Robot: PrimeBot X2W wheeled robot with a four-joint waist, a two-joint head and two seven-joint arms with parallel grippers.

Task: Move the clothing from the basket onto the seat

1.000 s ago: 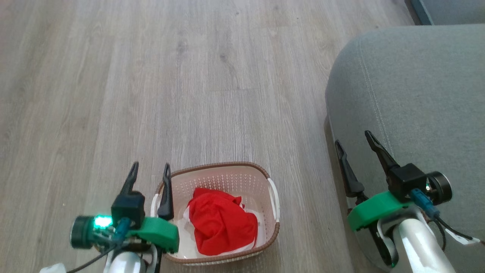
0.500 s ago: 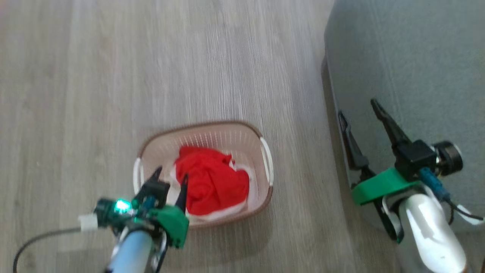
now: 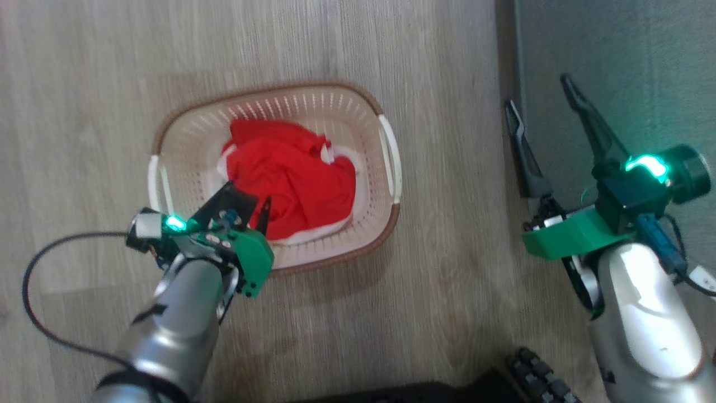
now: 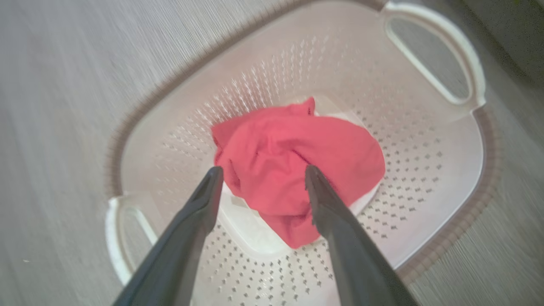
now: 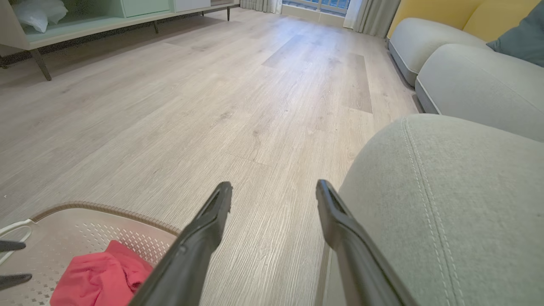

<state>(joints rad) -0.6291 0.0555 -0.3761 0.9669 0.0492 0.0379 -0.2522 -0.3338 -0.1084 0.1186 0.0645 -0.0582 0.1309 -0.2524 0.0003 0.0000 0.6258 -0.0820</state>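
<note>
Pale wood-plank floor (image 5: pixel 272 85) runs to a far window (image 5: pixel 316 3) with light curtains (image 5: pixel 369 17). A low cabinet (image 5: pixel 85 21) on dark legs stands far left; a grey sofa (image 5: pixel 425 40) with yellow backs (image 5: pixel 425 12) and a teal pillow (image 5: pixel 522 40) far right

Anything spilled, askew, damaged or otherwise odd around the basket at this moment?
Nothing stands out. The bright red fabric clothing lies crumpled inside the cream perforated plastic basket, which sits upright on the pale wood floor, apart from the grey-green upholstered seat. No spill or damage shows.
</note>
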